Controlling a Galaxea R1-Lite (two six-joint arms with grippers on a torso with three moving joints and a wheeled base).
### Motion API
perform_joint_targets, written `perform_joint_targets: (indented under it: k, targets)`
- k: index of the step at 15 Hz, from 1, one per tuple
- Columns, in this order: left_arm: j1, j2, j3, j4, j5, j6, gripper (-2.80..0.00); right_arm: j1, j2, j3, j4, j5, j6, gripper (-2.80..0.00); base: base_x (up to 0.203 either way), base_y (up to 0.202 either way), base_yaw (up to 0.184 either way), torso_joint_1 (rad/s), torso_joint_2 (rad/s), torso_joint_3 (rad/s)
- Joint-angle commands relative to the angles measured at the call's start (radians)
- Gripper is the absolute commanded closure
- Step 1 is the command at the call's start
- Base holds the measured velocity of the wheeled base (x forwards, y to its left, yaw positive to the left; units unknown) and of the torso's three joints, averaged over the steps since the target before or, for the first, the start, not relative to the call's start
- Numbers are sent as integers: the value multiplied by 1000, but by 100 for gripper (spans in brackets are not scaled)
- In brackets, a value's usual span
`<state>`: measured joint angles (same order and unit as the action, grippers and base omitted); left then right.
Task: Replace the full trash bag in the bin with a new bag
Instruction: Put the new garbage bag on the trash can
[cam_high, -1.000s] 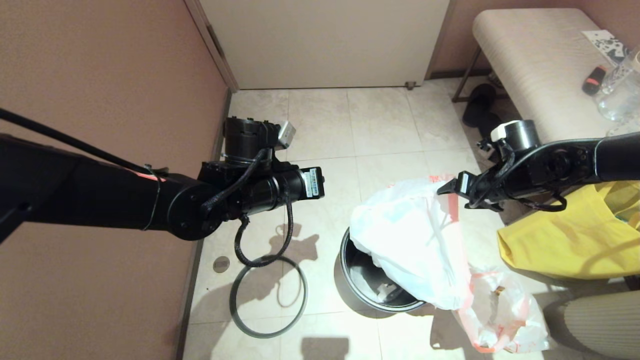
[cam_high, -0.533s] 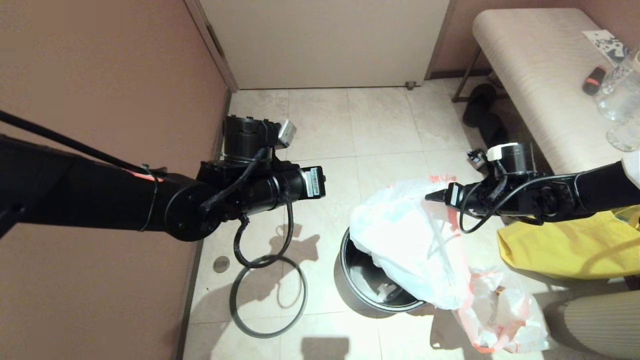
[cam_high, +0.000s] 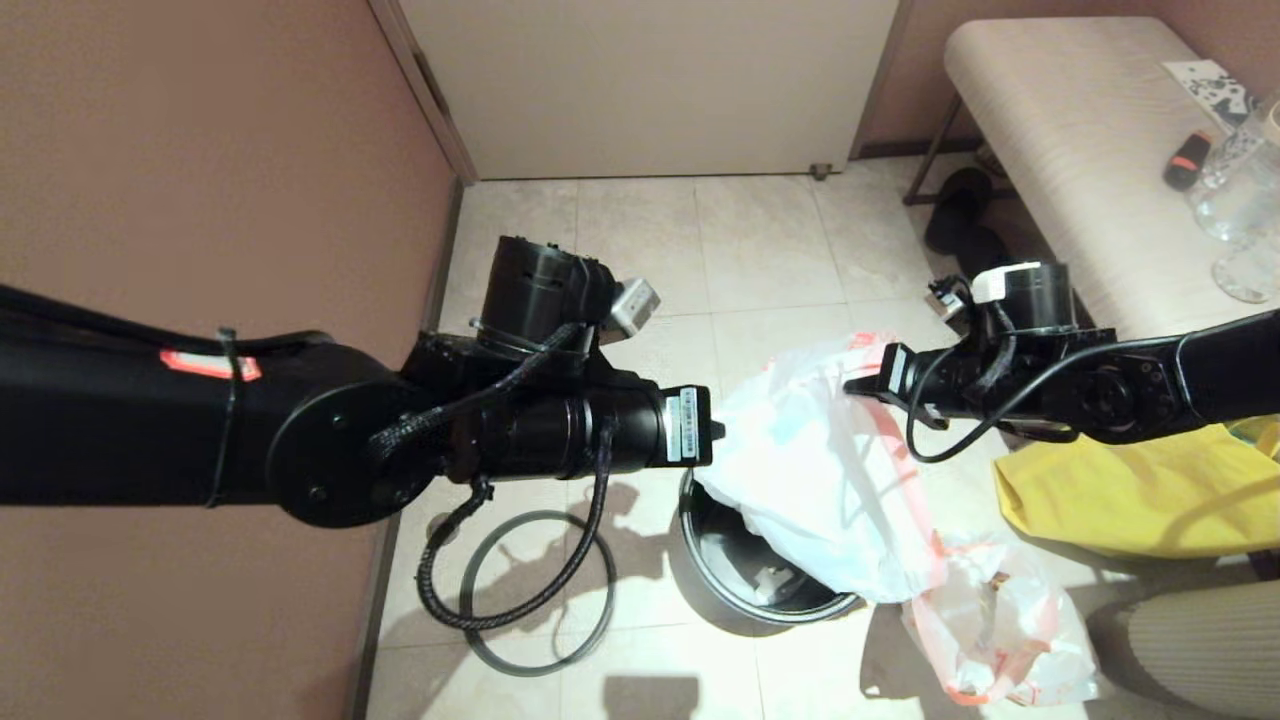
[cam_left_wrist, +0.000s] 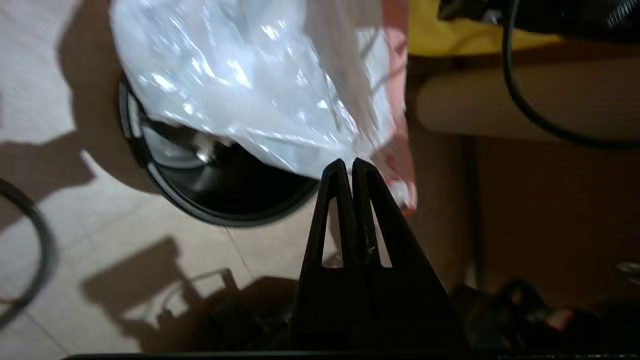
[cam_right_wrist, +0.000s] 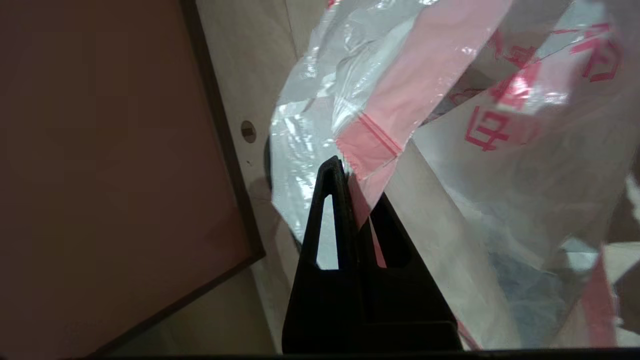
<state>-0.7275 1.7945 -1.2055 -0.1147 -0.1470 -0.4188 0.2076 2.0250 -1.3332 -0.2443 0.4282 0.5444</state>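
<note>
New bag (cam_right_wrist: 380, 115) hem in right tool (cam_right_wrist: 350, 167).

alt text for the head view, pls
Only the right hand holds the new bag above the bin: left hand shut at its near-wall edge, right hand on the pink hem. The full trash bag and grey hoop lie on the floor.

A yellow tote (cam_high: 1130, 500) sits beside a padded bench (cam_high: 1080, 130), with dark slippers (cam_high: 960, 225) underneath.
</note>
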Motion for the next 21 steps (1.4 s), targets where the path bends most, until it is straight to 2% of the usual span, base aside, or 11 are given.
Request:
perform_joint_targets:
  k: [1,3,5,7,9,11,14,16,18,21]
  targets:
    - [-20,-36,35,-1,-45,-15,0,34,-28,-19,1,26,64,0,0,0,0,0,0,0]
    - [-49,-30,86,-18,-116,-18,0,62,-18,-92,45,28,107,0,0,0,0,0,0,0]
    - [-69,-27,124,-85,-144,-19,0,94,5,-191,186,27,139,0,0,0,0,0,0,0]
    - [-60,-12,147,-180,-163,-22,0,145,15,-204,232,28,152,0,0,0,0,0,0,0]
    - [-14,-29,138,-204,-158,-18,0,181,19,-200,259,29,151,0,0,0,0,0,0,0]
    - [70,-81,107,-198,-157,-14,0,211,22,-198,293,28,136,0,0,0,0,0,0,0]
    - [221,-148,37,-181,-141,-7,0,282,33,-173,361,17,36,0,0,0,0,0,0,0]
    - [264,-150,7,-175,-116,-6,0,318,33,-136,372,-14,-2,0,0,0,0,0,0,0]
    - [313,-126,-55,-158,-119,-11,0,365,30,-96,413,-78,-85,0,0,0,0,0,0,0]
    - [346,-70,-128,-63,-135,-30,0,427,49,-74,426,-187,-162,0,0,0,0,0,0,0]
